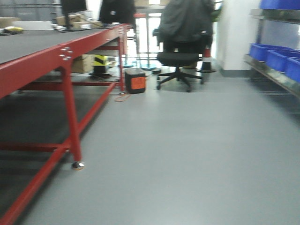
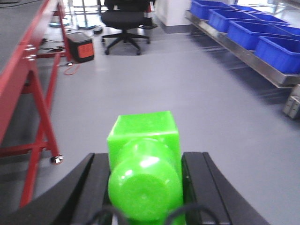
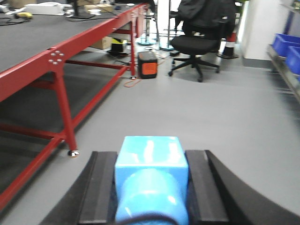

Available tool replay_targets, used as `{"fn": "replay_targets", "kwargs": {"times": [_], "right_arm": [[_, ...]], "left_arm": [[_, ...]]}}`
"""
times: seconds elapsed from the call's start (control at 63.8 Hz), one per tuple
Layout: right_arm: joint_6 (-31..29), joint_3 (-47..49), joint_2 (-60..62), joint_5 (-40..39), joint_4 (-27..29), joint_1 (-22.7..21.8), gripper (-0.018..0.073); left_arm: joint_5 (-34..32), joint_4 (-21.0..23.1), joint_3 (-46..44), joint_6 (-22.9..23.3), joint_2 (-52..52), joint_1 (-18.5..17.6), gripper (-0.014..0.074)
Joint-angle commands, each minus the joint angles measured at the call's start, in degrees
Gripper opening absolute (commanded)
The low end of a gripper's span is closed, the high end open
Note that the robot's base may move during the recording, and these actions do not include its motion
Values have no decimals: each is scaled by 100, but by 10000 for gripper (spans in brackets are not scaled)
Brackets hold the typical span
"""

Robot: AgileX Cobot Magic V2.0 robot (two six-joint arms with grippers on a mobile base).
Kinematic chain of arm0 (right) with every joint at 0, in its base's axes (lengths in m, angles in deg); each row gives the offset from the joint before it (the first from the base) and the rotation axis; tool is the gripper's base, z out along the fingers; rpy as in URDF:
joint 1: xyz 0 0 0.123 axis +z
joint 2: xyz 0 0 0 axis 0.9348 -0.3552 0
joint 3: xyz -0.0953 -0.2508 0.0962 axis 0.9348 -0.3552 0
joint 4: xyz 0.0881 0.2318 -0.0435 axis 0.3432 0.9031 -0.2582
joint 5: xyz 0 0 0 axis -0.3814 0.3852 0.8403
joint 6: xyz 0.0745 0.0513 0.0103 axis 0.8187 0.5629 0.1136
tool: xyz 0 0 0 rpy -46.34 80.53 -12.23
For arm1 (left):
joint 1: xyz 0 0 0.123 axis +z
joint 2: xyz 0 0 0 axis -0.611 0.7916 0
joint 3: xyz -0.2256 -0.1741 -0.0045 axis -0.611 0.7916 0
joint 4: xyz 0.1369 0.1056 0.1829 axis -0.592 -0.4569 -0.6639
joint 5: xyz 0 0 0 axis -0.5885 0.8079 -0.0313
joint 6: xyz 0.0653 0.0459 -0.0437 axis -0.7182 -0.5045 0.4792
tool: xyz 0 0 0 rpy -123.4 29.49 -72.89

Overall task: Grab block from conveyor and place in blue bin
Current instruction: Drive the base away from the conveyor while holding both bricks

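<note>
Gripping green block (image 2: 143, 133) w/ L end effector (image 2: 145, 180), light-blue block (image 3: 151, 157) w/ R end effector (image 3: 151, 187); over floor (image 3: 211, 117), beside conveyor (image 3: 28, 40).

1. Grey floor (image 1: 187, 154), smooth and matte, filling most of every view.
2. Black office chair (image 1: 178, 58) on a star-shaped castor base, standing far back on the floor, with a dark jacket (image 1: 185, 21) draped over its backrest.
3. Black box with an orange front (image 1: 136, 80), sitting on the floor left of the chair; a loose orange cable (image 1: 123, 97) lying just in front of it.
4. Red-and-white traffic cone (image 1: 206, 60) right of the chair, beside the white wall (image 1: 232, 33).
5. Yellow-and-black striped object (image 1: 100, 61) next to a cardboard box (image 1: 83, 63), far back on the left, low down.
6. Metal shelf (image 1: 272, 75) running along the right side.
7. Light blue block (image 3: 151, 161), flat-topped, with a rounded knob toward the camera, low in the right wrist view.
</note>
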Motion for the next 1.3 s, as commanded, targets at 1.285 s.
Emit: {"fn": "replay_targets", "kwargs": {"times": [1.285], "right_arm": [[-25,53,21,-103,-27,-36,-162]], "left_arm": [[-125,24,-7,47,-21,-42,-111]]}}
